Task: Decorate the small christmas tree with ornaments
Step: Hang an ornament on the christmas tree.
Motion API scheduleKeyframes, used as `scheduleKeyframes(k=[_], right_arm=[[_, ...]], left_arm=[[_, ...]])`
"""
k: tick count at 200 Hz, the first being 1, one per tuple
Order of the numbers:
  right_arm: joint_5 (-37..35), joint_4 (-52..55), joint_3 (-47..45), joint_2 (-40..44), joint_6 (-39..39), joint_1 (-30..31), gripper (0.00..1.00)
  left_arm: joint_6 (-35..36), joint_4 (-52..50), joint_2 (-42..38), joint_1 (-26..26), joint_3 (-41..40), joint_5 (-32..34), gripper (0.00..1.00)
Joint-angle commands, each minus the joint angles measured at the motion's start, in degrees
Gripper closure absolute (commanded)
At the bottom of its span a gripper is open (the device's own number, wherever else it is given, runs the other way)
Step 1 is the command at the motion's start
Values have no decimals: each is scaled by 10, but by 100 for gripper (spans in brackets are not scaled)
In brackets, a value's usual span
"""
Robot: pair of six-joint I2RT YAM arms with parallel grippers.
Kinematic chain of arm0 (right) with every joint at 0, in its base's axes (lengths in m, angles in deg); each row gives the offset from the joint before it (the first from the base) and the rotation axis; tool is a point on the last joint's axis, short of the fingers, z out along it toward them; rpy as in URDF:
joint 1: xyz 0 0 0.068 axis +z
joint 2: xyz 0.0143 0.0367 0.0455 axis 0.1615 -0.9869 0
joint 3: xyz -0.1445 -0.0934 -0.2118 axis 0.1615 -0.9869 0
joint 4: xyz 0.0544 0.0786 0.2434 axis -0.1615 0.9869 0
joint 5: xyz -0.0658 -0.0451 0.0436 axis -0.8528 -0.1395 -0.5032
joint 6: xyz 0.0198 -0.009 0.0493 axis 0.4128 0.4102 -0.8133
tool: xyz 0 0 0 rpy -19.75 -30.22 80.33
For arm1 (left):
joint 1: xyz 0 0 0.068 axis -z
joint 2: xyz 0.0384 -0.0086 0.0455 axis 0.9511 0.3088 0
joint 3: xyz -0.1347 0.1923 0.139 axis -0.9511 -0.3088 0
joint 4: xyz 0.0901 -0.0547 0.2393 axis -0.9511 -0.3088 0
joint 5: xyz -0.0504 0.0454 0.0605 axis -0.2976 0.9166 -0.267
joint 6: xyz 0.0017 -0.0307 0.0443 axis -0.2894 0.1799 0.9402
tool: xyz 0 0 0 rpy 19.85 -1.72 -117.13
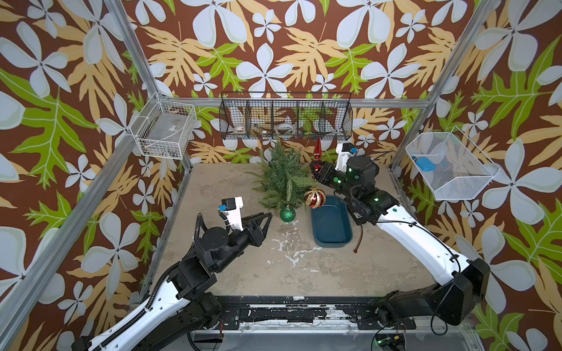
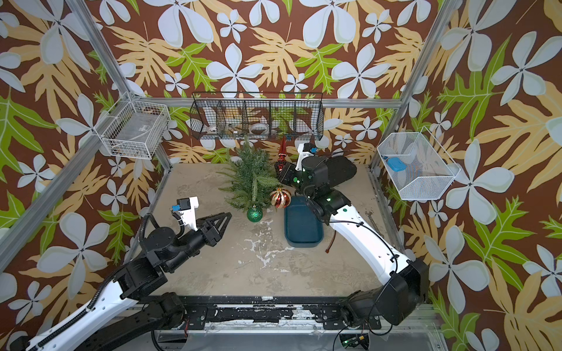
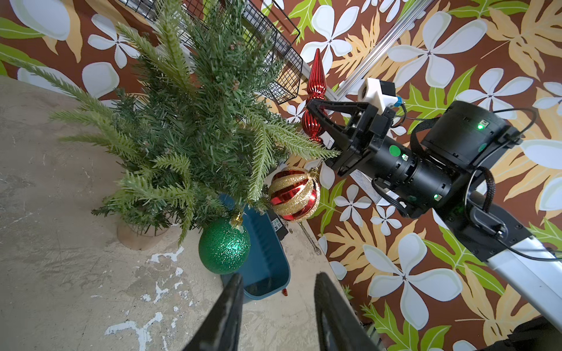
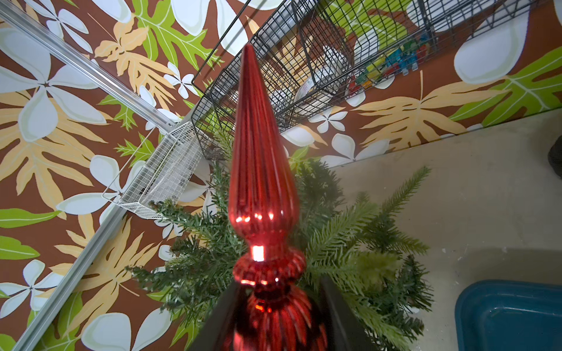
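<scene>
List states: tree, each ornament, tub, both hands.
small christmas tree, upright
green glitter ball, hung on a low branch
red-and-gold ball, hung on a low branch
dark red drop, not hung; gripped tip-up beside the tree
blue tub, empty
left hand, open, empty
right hand, shut on the dark red drop

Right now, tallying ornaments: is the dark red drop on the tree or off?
Off: fingers of the right gripper clamp the dark red drop, tip up, beside the small christmas tree.
</scene>
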Motion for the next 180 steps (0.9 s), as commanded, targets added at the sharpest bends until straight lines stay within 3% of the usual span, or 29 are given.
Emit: scheduleKeyframes(k=[1,113,180], right_arm=[[14,6,3,-6,-6,0,61],[29,30,17,-15,-1,0,50],[17,35,22,1,11,0,49]], left_arm=[[4,14,-2,-1,4,0,59],[5,14,-7,-1,4,2,59],[2,15,-7,-1,3,0,59]])
